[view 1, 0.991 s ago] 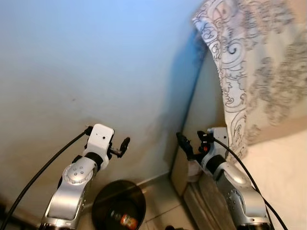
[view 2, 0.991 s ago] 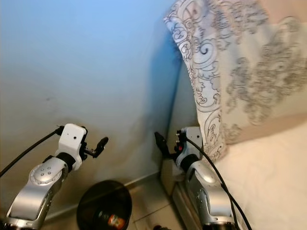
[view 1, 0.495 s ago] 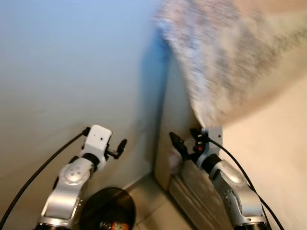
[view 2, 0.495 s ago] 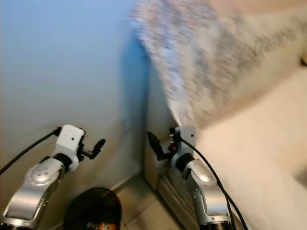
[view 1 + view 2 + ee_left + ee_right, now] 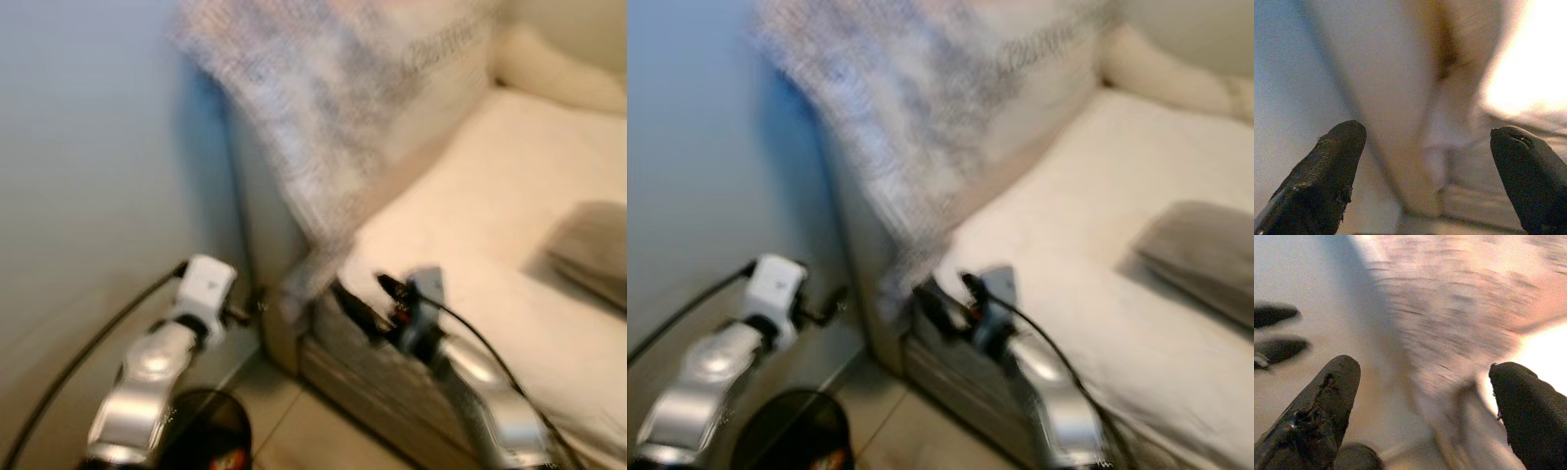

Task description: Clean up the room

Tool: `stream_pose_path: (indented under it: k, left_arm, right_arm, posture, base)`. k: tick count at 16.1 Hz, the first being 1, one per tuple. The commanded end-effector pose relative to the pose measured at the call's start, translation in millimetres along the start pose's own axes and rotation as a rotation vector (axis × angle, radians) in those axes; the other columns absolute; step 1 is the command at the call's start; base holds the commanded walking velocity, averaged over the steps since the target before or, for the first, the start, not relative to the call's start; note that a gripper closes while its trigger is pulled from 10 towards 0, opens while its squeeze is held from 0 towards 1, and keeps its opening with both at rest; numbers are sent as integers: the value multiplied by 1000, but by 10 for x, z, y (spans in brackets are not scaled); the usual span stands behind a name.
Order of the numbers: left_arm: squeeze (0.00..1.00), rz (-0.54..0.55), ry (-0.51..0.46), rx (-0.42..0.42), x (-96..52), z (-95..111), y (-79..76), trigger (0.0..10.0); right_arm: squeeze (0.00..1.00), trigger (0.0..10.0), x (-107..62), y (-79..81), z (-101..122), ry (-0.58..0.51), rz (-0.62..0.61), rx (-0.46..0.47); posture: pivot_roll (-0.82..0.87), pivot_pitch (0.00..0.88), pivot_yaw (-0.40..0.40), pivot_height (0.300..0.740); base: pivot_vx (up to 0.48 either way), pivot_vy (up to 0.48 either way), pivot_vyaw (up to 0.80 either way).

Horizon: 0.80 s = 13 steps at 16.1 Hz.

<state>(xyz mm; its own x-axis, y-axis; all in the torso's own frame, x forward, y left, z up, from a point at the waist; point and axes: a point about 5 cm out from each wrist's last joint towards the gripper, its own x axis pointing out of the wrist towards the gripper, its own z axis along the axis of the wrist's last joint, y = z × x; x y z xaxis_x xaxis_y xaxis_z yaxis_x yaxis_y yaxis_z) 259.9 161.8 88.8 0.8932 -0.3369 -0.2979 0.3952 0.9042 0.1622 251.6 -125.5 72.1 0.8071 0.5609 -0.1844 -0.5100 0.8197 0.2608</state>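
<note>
Beside one cream bed (image 5: 460, 186), left gripper (image 5: 1440, 147) and right gripper (image 5: 1420, 382) both hover released, one bin (image 5: 211, 436) below.

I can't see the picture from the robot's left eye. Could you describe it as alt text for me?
Blurred view, looking down: a cream bed with a grey-patterned throw draped over its headboard beside a pale wall. The robot's left gripper and right gripper are raised toward that headboard, with a dark round bin on the floor below and a grey cushion on the mattress.
</note>
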Motion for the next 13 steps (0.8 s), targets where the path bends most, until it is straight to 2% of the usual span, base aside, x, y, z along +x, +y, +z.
stream_pose_path:
  k: [1,4,6,11,13]
  left_arm:
    - [0,4,-15,15,-20,33,46,10000]
    - [0,-7,-22,22,-22,37,42,10000]
    - [0,-15,-26,26,-22,51,37,10000]
    - [0,-14,-30,32,-23,53,50,10000]
    - [0,0,-31,33,-17,53,72,10000]
  right_arm:
    - [1000,10000,24,25,65,-36,21,12]
    - [1000,10000,5,62,45,-13,65,26]
    - [1000,10000,8,30,45,-17,35,17]
    - [1000,10000,49,-136,114,-73,-136,30]
    - [1000,10000,50,-185,103,-65,-192,6]
  posture:
    - [92,0,20,740]
    - [94,0,17,740]
    - [94,0,18,740]
    - [94,0,19,740]
    - [95,0,18,740]
  base:
    - [0,0,-769]
    - [0,0,-558]
    - [0,0,-556]
    - [0,-375,-690]
    - [0,-396,0]
